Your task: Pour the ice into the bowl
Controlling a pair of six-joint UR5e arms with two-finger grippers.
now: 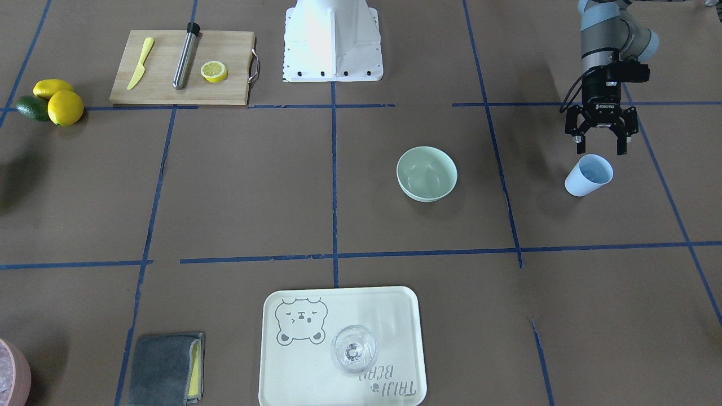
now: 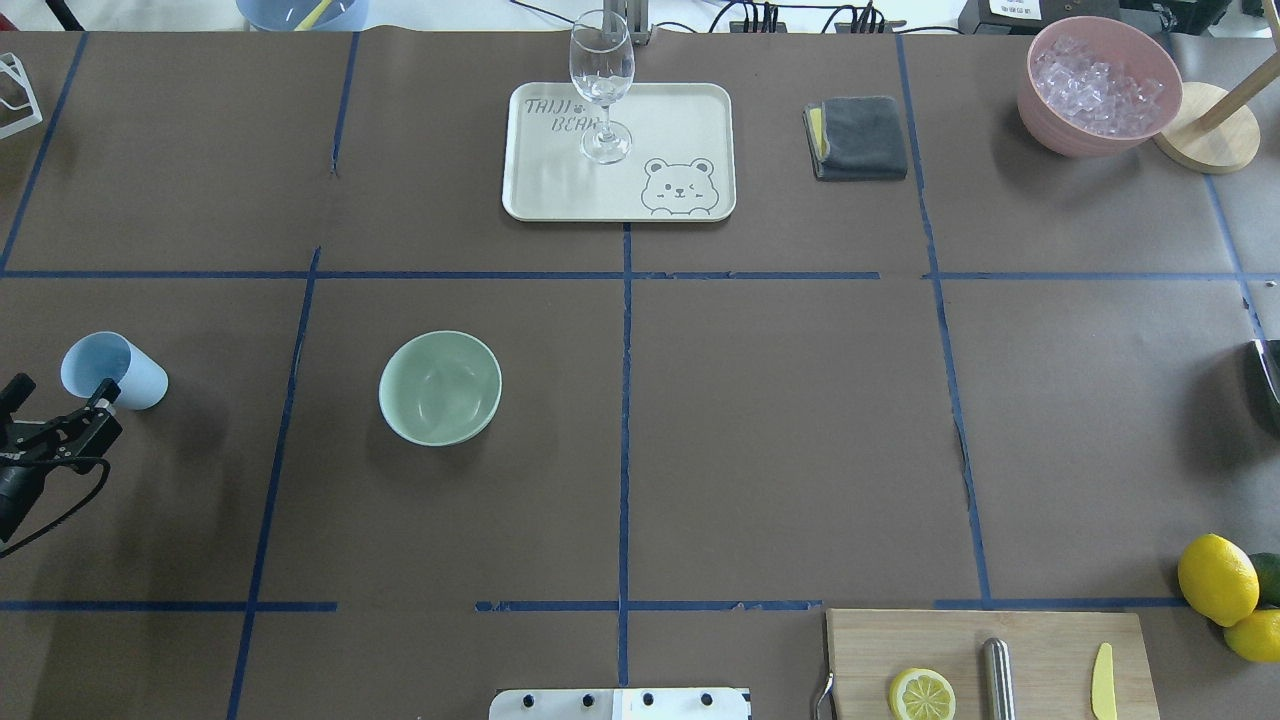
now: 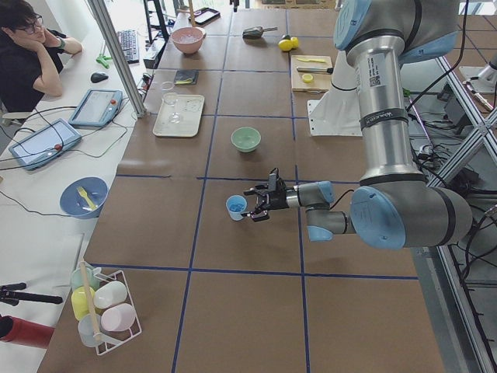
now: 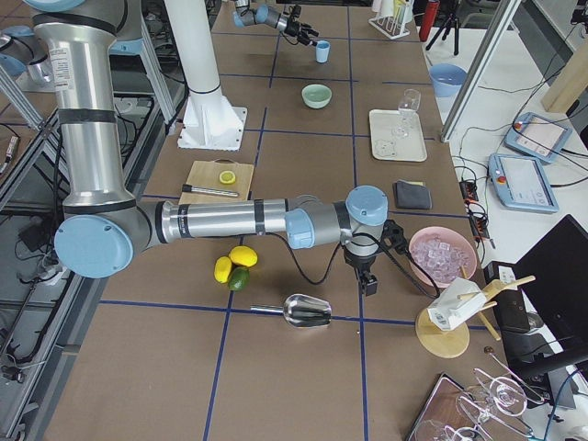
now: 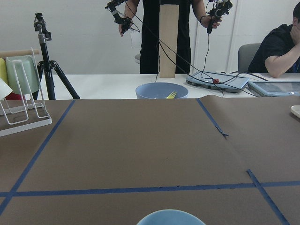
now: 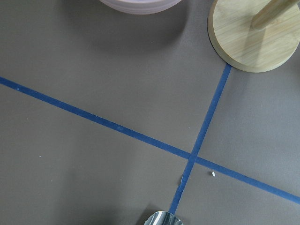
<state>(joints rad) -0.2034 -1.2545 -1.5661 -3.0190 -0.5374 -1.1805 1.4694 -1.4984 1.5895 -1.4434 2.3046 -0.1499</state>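
The step in hand is the approach to the light blue cup (image 1: 588, 176), ahead of any grasp. The left pincer (image 1: 599, 145) hovers with its jaws spread wide. On the overhead view, with 12 o'clock pointing away from the robot, it sits at about 7 o'clock of the cup, close to the rim but not touching. Nothing is between its fingers.

Faint glassy shapes at the bottom of the cup are probably the ice (image 1: 591, 171), though they are too small to be sure of. The mint-green bowl (image 2: 440, 387) stands on the desk (image 2: 780, 430) at about 3 o'clock of the cup and well apart from it. It looks empty, so the pouring is judged not yet begun.

The next move likely calls for bringing the open jaws around the cup's wall and closing firmly enough that the smooth cup does not slip. The cup would then be lifted, carried toward 3 o'clock until its lip is over the bowl, and tipped slowly so the cubes land inside and do not skitter onto the desk.

The right pincer (image 4: 367, 281) shows only in the side view, near a metal scoop (image 4: 308, 310). Its jaws are apart.
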